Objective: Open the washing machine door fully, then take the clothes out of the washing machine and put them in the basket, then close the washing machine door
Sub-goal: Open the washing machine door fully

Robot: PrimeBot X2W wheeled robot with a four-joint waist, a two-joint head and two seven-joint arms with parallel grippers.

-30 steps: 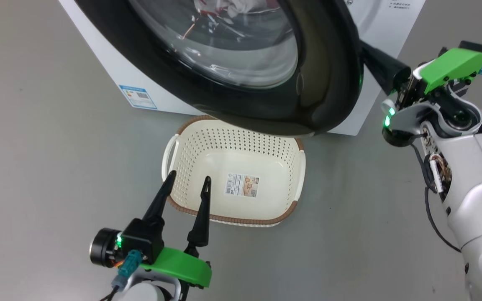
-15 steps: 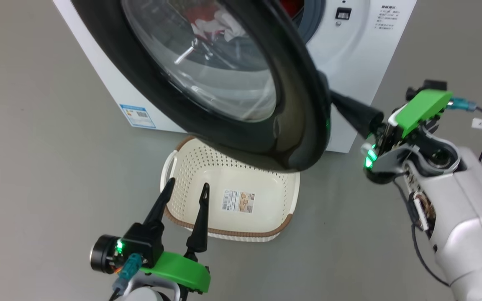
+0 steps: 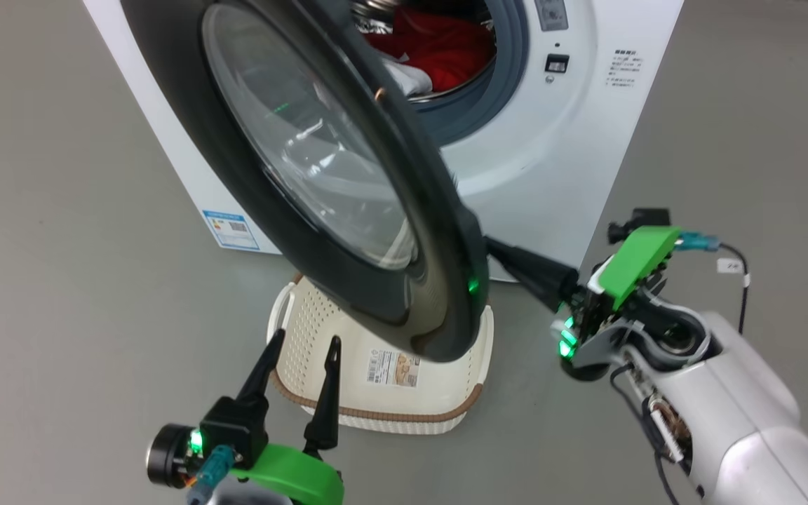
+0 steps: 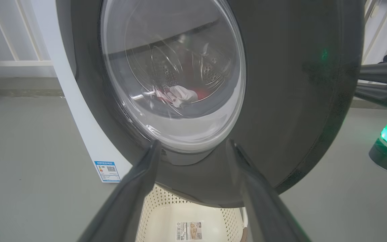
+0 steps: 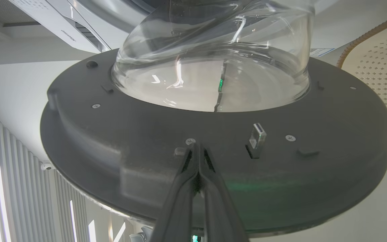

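Door (image 3: pixel 320 182) stands partly open, hinged on my left, its free edge out over the basket (image 3: pixel 376 414). The basket sits on the floor (image 3: pixel 60 294) just in front of the washer (image 3: pixel 551 161). Right pincer (image 5: pixel 197 150) is closed tip to tip with nothing between. The tips press on the door's grey inner face, just beside the latch hook (image 5: pixel 256 137) and below the glass bowl. Left pincer (image 3: pixel 306 339) is spread wide and empty, at door height well above the basket, facing the door's outer side. Clothes (image 3: pixel 446 45) lie in the drum: red fabric at the mouth, a white piece (image 3: pixel 407 83) at the front lip. Judgement: the door is stiff and fairly heavy and turns only on its hinge, so a push on the flat inner face near the free edge gives the best leverage. The outer rim looks glossy and probably slippery. I keep off the glass and the hook. The clothes look limp and light, and a pinch on a bunched fold at the drum mouth should lift them. Room: the door's lower rim overhangs the basket, and its further sweep runs toward my left pincer, so I would draw that arm clear. There is open floor on both sides of the washer. The gasket (image 3: pixel 509 77) edge may snag fabric.
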